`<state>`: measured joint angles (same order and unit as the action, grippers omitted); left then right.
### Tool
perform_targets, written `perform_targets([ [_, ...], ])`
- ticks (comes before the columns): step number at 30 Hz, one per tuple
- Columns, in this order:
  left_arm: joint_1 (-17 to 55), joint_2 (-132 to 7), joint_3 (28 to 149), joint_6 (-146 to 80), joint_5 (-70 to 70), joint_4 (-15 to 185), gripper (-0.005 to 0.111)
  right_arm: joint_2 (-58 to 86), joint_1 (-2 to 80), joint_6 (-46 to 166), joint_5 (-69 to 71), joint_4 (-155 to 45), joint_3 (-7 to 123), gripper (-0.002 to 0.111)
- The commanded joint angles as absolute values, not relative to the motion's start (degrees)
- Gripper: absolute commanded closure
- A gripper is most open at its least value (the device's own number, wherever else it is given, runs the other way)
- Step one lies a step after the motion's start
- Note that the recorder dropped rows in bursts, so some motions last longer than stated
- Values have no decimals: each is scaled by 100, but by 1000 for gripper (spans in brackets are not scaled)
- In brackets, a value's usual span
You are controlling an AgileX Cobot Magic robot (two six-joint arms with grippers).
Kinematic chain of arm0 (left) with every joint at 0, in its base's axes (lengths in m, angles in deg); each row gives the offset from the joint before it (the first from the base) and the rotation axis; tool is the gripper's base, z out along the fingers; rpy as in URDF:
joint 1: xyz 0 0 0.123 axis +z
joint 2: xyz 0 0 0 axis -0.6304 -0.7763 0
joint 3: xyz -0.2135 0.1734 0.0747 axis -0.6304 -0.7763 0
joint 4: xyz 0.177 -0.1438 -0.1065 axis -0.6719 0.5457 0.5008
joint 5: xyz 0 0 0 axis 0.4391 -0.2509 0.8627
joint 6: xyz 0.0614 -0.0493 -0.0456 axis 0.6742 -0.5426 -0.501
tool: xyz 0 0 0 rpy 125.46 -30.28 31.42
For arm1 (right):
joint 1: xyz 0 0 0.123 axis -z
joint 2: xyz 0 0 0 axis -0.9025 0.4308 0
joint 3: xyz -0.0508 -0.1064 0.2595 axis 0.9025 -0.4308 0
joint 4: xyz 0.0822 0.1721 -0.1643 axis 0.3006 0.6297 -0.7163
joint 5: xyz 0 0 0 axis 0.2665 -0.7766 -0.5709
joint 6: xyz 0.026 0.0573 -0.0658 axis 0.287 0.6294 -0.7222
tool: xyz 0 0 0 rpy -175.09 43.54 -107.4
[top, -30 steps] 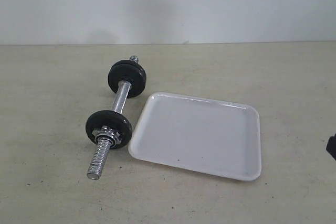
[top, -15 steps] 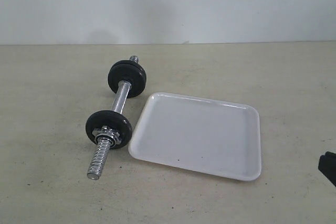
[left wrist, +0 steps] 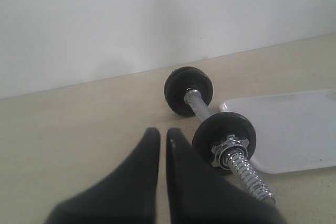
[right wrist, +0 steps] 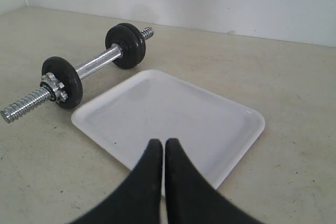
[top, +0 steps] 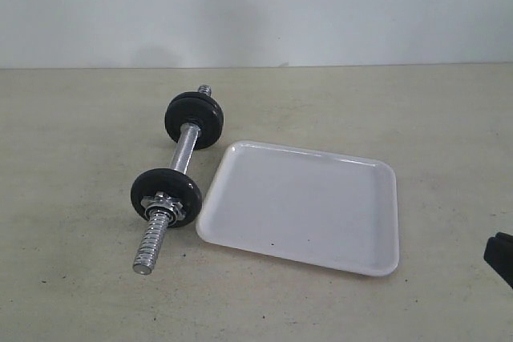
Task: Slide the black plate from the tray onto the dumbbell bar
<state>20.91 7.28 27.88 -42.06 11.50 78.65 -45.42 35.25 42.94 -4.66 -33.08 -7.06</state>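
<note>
Right gripper (right wrist: 159, 142): fingers pressed together, nothing between them, held over the beige table (right wrist: 294, 77). Directly ahead of the fingertips the white tray (right wrist: 173, 111) lies flat. Beyond the tray, just beside its edge, the dumbbell bar (right wrist: 97, 59) rests on the table.

Left gripper (left wrist: 163, 131): fingers drawn together with only a thin slit between them, gripping nothing. The bar's coarse threaded end lies nearest to this gripper. Next along the bar sits the near black plate (left wrist: 241, 129), upright, with a chrome nut (left wrist: 227, 147) against its gripper-facing side. Past the smooth middle, the far black plate (left wrist: 178, 90) sits upright at the other end.
</note>
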Motion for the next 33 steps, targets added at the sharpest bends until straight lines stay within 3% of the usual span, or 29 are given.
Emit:
perform_targets([
  [1, 2062, 740, 2765, -4184, 1144, 7818, 102, -4566, 3532, 4286, -437, -3285, -703, 109],
  [21, 2062, 740, 2765, -4184, 1144, 7818, 102, -4609, 3583, 3745, -462, -3372, -703, 109],
  [33, 2062, 740, 2765, -4184, 1144, 7818, 102, -5273, 5530, 3348, -584, -3359, -703, 109],
])
